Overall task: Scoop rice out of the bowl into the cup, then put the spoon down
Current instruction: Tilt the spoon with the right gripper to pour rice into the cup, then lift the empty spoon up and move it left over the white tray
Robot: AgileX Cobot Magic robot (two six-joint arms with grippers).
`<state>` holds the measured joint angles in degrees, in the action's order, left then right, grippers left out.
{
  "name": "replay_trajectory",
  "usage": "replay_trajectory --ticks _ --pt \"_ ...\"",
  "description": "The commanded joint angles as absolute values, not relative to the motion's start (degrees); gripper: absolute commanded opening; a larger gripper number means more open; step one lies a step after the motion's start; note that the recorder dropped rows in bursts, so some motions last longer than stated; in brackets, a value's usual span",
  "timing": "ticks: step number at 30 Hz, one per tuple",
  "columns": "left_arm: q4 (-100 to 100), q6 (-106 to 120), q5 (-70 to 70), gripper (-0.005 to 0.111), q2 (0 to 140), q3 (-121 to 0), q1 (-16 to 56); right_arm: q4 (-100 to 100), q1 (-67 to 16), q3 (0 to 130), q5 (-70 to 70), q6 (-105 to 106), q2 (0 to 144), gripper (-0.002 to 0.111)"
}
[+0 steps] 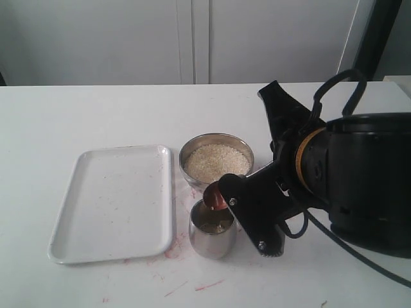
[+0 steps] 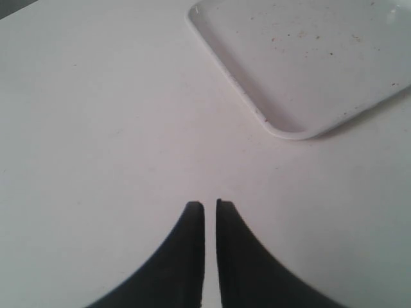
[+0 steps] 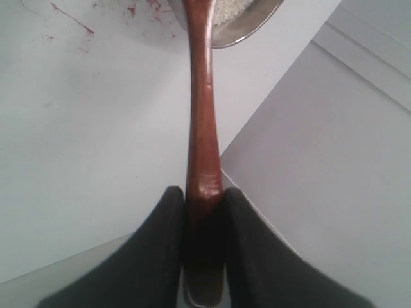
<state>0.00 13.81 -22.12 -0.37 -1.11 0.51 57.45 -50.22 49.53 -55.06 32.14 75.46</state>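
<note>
The steel bowl (image 1: 246, 153) holds a mound of off-white rice (image 1: 216, 160) in the middle of the table. Just in front of it stands the smaller steel cup (image 1: 212, 240). My right gripper (image 1: 234, 191) is shut on the handle of the reddish-brown wooden spoon (image 1: 214, 199), whose head hangs tilted right over the cup's mouth. In the right wrist view the spoon handle (image 3: 201, 122) runs out from between the fingers (image 3: 168, 212) toward the bowl's rim (image 3: 257, 24); the head is out of that frame. The left gripper (image 2: 210, 205) hovers over bare table, slightly open, with nothing in it.
A white rectangular tray (image 1: 115, 202) lies left of the bowl and cup; its corner (image 2: 289, 128) shows in the left wrist view. Red smears (image 1: 170, 253) mark the table by the cup. The right arm's bulky black body (image 1: 359, 179) fills the right side.
</note>
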Motion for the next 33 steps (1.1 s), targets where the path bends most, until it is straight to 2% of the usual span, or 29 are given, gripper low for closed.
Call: replay_trajectory --ticks 1,17,29,33 --pt "0.00 13.47 -24.45 0.014 0.00 -0.58 0.74 58.50 -50.24 49.59 -55.59 31.45 75.57 0.000" --pt "0.00 13.47 -24.45 0.014 0.00 -0.58 0.74 56.95 -50.24 48.75 -56.13 29.47 75.57 0.000" --pt "0.00 13.47 -24.45 0.014 0.00 -0.58 0.74 58.70 -50.24 48.75 -52.10 -5.61 75.46 0.000" --pt "0.00 13.47 -24.45 0.014 0.00 -0.58 0.74 58.09 -50.24 48.75 -46.95 -28.65 74.40 0.000"
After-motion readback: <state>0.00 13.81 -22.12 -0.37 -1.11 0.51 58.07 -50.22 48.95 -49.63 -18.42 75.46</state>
